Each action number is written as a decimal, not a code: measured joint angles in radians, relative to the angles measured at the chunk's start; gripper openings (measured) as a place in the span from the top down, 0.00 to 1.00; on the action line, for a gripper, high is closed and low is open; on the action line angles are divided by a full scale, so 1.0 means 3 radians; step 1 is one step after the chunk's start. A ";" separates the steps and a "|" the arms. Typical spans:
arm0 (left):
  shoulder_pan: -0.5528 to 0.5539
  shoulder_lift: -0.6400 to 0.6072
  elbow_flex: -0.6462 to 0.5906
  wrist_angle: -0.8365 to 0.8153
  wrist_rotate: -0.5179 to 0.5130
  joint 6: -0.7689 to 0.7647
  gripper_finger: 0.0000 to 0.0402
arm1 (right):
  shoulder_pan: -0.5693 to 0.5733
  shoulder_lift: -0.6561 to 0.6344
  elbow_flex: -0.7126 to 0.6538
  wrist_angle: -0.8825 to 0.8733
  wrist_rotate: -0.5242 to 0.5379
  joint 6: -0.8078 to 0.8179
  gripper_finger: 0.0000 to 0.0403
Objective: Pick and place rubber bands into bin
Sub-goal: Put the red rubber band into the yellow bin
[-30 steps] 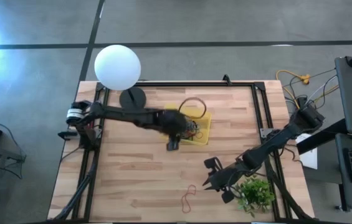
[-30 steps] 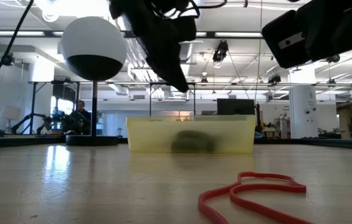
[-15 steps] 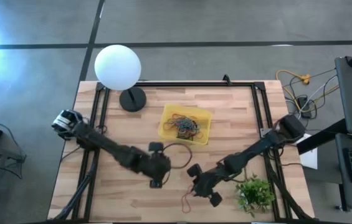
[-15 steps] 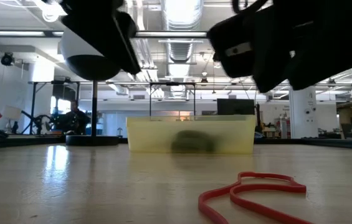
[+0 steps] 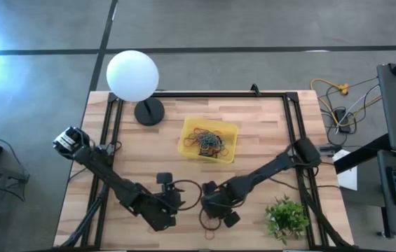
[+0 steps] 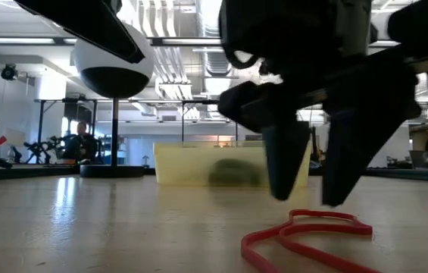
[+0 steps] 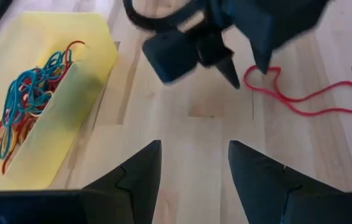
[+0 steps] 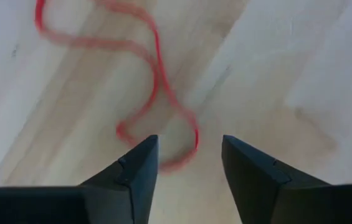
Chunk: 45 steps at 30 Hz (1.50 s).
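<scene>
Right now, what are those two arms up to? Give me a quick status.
Right gripper open, poised over the red rubber band on the table. Left gripper open, empty, alongside. Bin already holds a pile of bands. Nothing in the way.

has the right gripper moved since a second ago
Yes. The right gripper has swung away from the plant, toward the table's middle, over the red rubber band.

Table [image 5: 254,126] – pale wood planks, smooth; bin [image 5: 228,130] – translucent yellow plastic.
</scene>
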<state>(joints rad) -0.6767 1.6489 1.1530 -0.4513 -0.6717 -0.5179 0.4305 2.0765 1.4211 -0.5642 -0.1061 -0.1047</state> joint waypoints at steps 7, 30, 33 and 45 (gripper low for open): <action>-0.0063 0.0001 -0.0005 -0.0010 -0.0064 -0.0001 0.57 | 0.0004 0.0224 0.0217 -0.0113 -0.0014 0.0096 0.59; -0.0085 0.0005 -0.0078 0.0000 -0.0141 -0.0010 0.57 | 0.0044 0.0255 0.0113 -0.0349 0.0032 0.0550 0.92; -0.0085 0.0005 -0.0098 0.0011 -0.0141 -0.0020 0.57 | 0.0078 0.0249 0.0112 -0.0505 0.0126 0.0565 0.97; -0.0085 0.0005 -0.0164 0.0004 -0.0143 -0.0093 0.57 | 0.0191 0.0017 0.0060 -0.0811 0.1053 0.0710 0.98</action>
<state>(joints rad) -0.7021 1.6505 1.1038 -0.4500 -0.7147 -0.5457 0.4878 2.0817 1.4390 -0.8075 0.2098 0.1083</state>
